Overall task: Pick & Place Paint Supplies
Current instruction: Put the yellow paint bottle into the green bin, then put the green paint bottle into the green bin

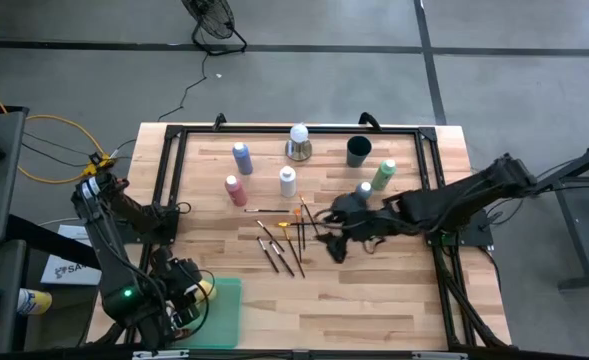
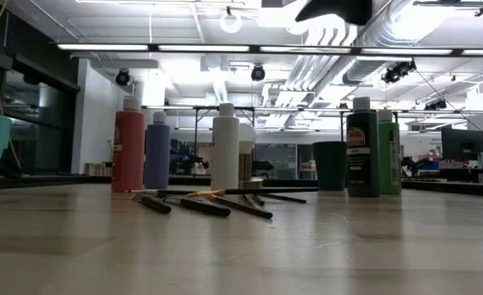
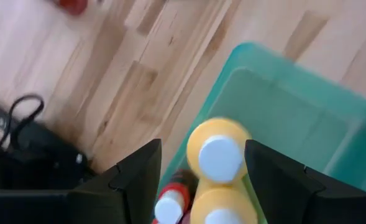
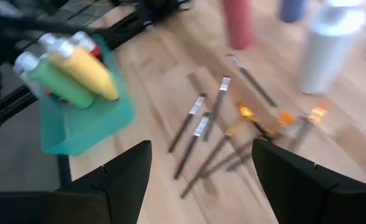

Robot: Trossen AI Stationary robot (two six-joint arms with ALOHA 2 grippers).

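Standing: five bottles on table

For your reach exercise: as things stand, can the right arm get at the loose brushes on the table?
Probably yes. The right tool hangs open beside the brushes, which lie flat on bare wood with no bottle between them and the tool.

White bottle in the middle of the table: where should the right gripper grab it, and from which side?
Probably grip the white bottle around its body below the cap, coming level from the right gripper's side. It stands upright, apart from the pink bottle, with brushes lying in front.
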